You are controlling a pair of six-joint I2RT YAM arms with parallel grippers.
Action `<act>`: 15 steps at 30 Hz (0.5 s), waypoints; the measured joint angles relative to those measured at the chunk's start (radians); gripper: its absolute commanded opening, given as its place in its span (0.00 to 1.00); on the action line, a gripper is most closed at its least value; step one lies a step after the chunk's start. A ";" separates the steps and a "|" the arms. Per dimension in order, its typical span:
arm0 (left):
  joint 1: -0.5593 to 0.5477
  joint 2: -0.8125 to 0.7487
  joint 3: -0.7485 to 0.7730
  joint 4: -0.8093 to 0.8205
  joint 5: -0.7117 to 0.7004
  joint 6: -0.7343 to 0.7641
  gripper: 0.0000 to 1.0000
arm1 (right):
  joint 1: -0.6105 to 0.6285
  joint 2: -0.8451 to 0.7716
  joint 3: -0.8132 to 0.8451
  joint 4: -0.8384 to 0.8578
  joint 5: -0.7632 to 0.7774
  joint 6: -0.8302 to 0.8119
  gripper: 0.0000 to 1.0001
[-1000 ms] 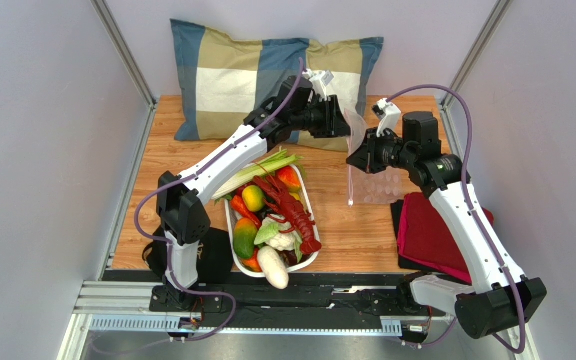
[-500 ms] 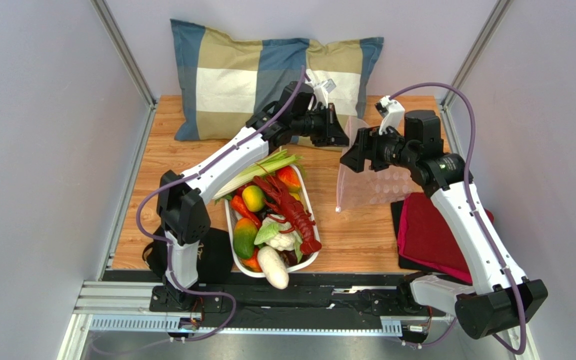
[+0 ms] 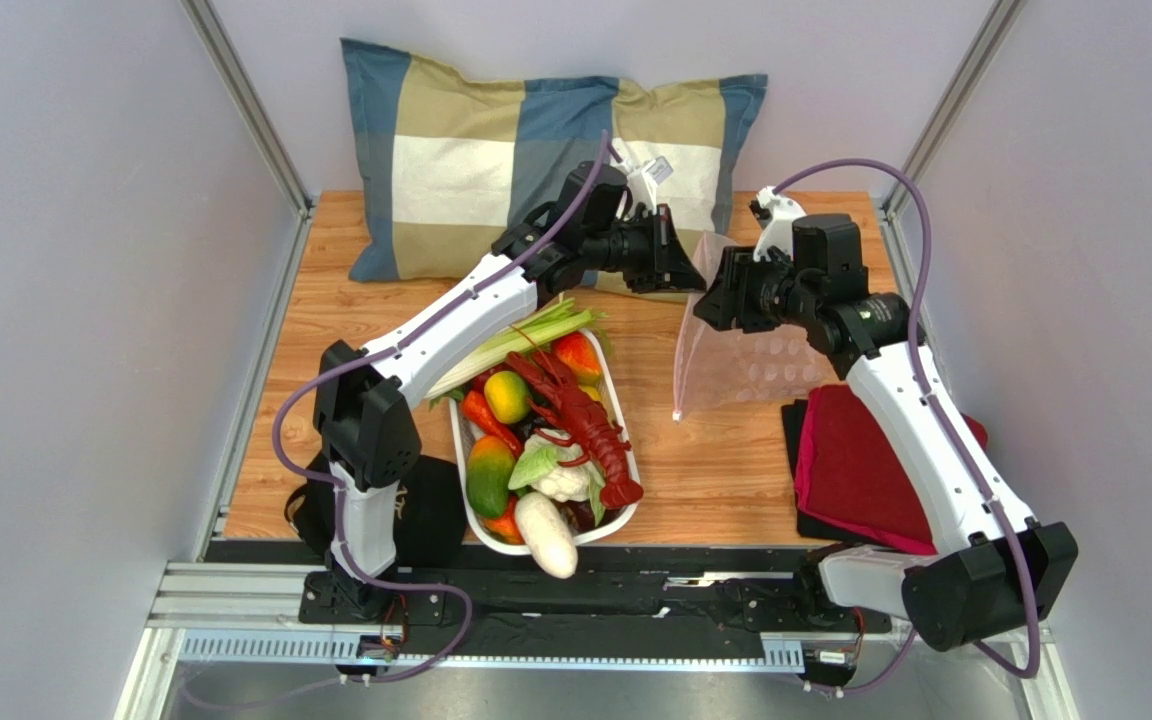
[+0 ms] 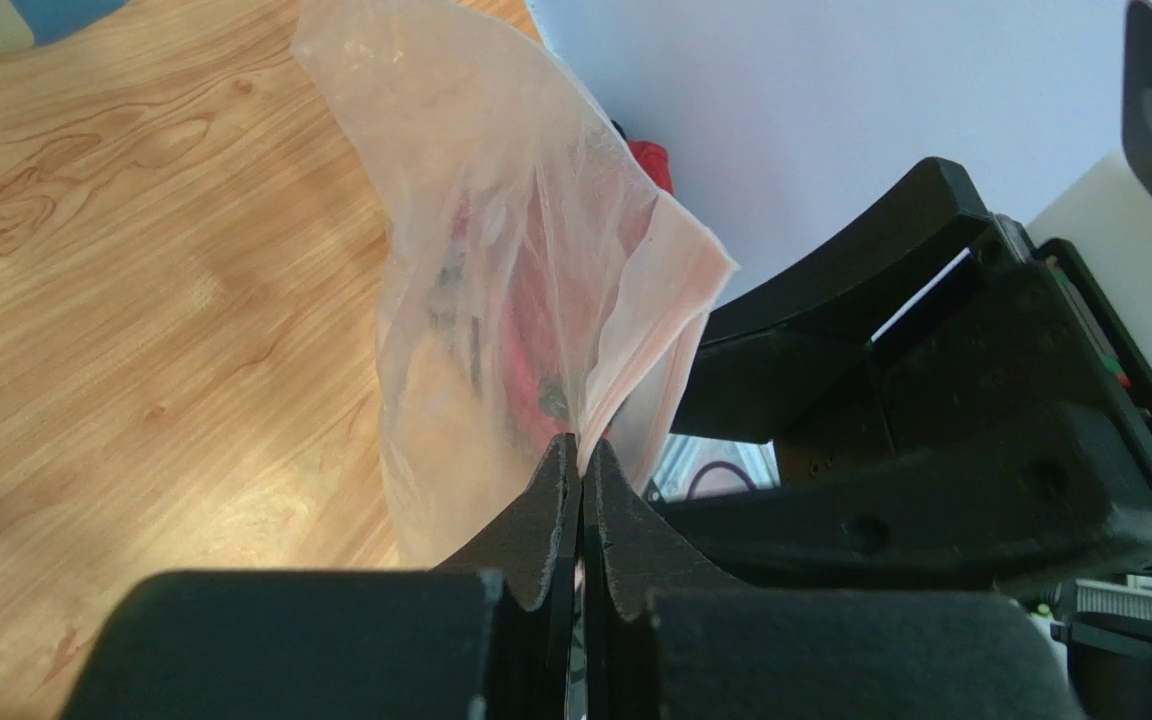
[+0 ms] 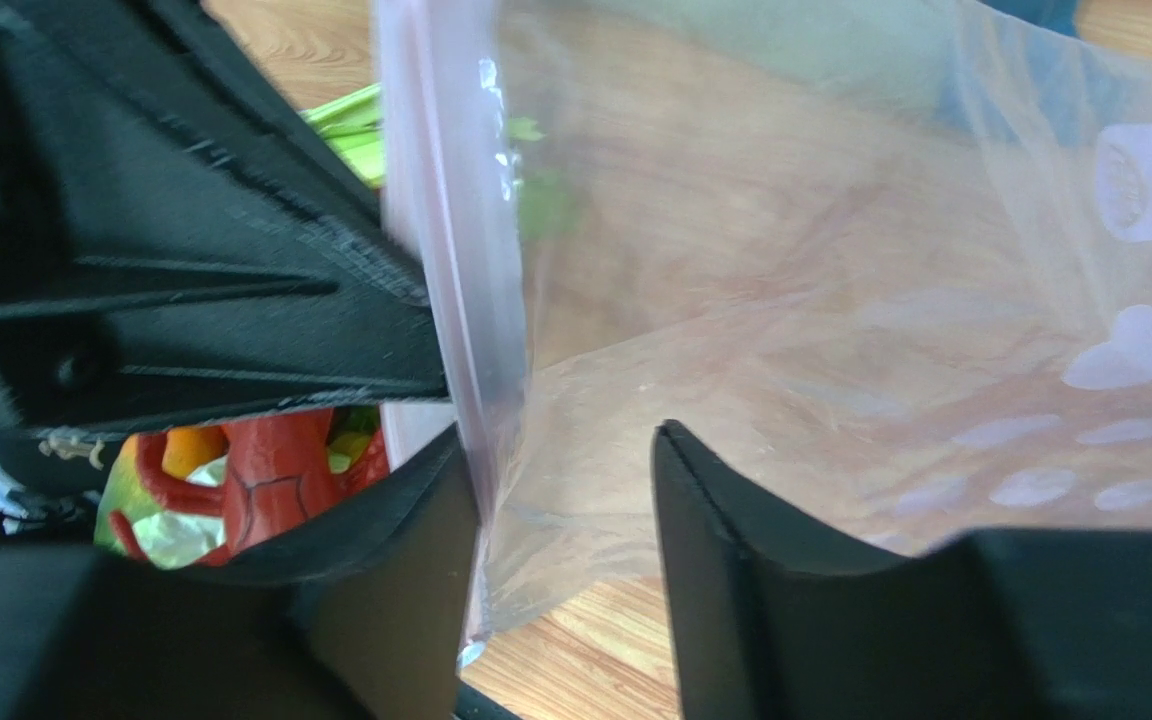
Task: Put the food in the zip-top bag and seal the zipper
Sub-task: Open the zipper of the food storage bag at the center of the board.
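Zip-top bag (image 3: 748, 368) edge pinched in left tool (image 4: 582, 450); right tool (image 5: 560, 450) agape.

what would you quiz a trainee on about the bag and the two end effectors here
1. True or false: the food already lies inside the zip-top bag.
2. Pick one: the left end effector is A) open, B) shut on the zip-top bag, C) shut on a chili.
3. Fill in: the right end effector has its fingers ____, with bag film between them.

Key: 1 false; 2 B; 3 apart.
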 measured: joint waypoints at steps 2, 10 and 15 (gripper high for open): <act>0.000 0.000 0.000 -0.001 -0.003 0.001 0.00 | 0.000 0.006 0.002 -0.001 0.025 0.003 0.33; 0.005 -0.002 0.000 -0.031 -0.042 0.012 0.00 | -0.002 -0.031 0.011 -0.019 0.096 -0.035 0.00; 0.029 -0.002 0.000 -0.064 -0.050 0.057 0.00 | -0.057 -0.084 0.025 -0.064 0.097 -0.071 0.00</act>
